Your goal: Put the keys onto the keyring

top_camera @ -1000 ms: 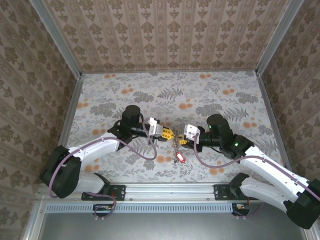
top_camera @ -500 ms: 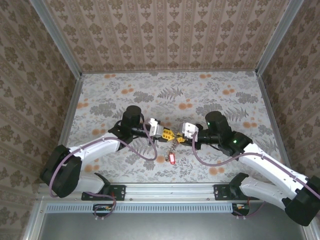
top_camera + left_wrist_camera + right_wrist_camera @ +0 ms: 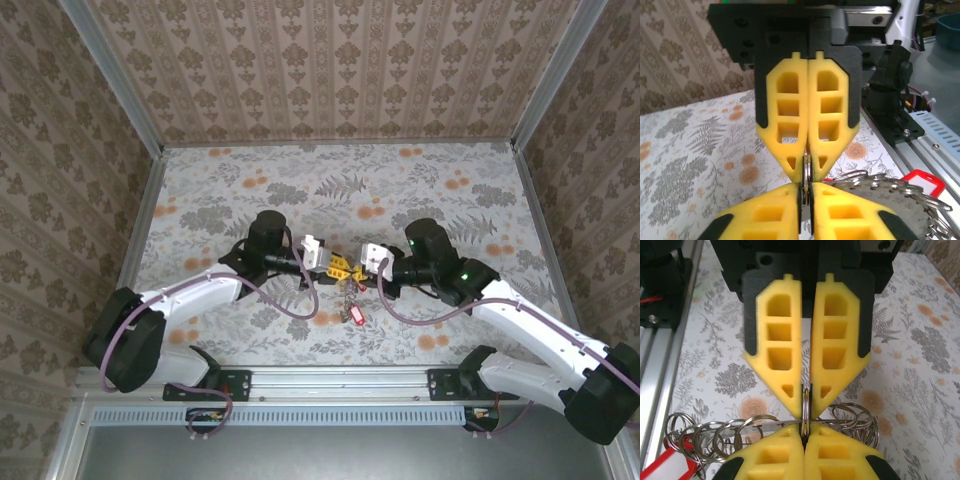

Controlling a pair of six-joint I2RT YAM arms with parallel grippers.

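Note:
Above the floral table, my left gripper [image 3: 337,266] and right gripper [image 3: 357,270] meet tip to tip. The right is shut on a thin metal keyring [image 3: 805,407], edge-on between the two pairs of yellow fingers; the left is slightly open around it. In the left wrist view my left gripper [image 3: 807,184] reaches it from below, with the right gripper's fingers [image 3: 832,115] facing it. In the right wrist view my right gripper [image 3: 804,429] does the same. Several small rings [image 3: 730,440] string out to both sides. They dangle below, with a red tag [image 3: 922,182] showing; no keys can be made out.
The aluminium rail [image 3: 340,380] with both arm bases runs along the near edge. Patterned walls [image 3: 330,70] close the table at the back and sides. The right arm's black wrist [image 3: 890,100] stands close behind the meeting grippers.
My right gripper has moved left and slightly away from the rail, closing up against the left gripper. The hanging red tag swung left and came back.

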